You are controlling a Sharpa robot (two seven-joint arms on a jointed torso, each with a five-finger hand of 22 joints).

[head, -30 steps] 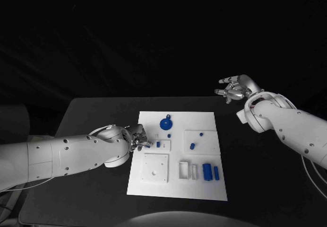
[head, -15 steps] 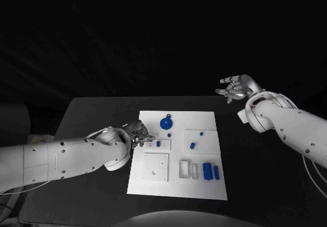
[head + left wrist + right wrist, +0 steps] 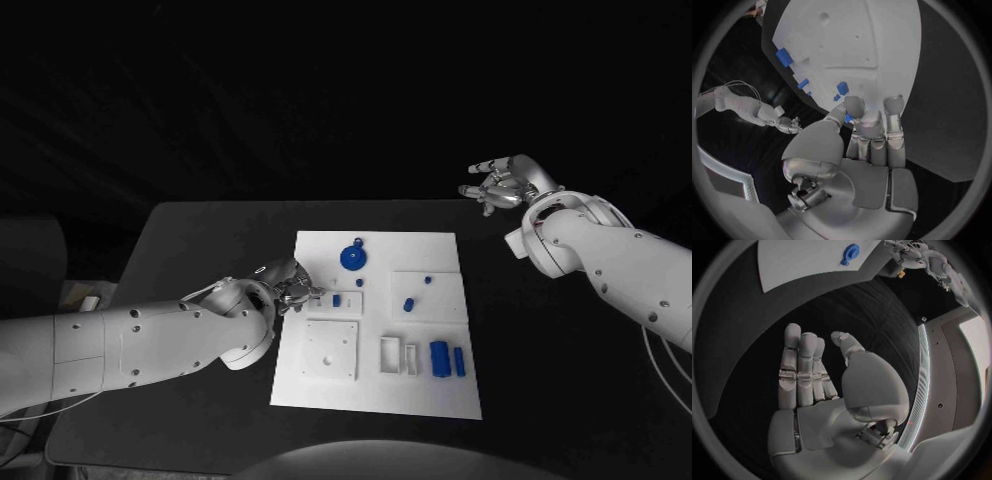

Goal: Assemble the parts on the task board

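Observation:
The white task board (image 3: 325,398) lies mid-table. On it are a round blue part (image 3: 352,259), small blue pieces (image 3: 336,300) (image 3: 408,305) and two blue bars (image 3: 438,358) beside white frames. My left hand (image 3: 293,285) hovers at the board's left edge, close to the small pieces. Its fingers (image 3: 871,131) curl in toward the thumb, and I see nothing gripped in them. A bit of blue shows just past the thumb tip. My right hand (image 3: 500,183) is raised beyond the table's far right corner, fingers (image 3: 801,365) half-curled and close together, holding nothing.
A white square plate with holes (image 3: 329,352) sits on the board's near left. Bare black table (image 3: 188,250) surrounds the board. The right wrist view shows the round blue part (image 3: 850,251) on the board (image 3: 798,260).
My left hand has crept a little toward the far side along the board's left edge. The right hand and the parts on the board stay where they were.

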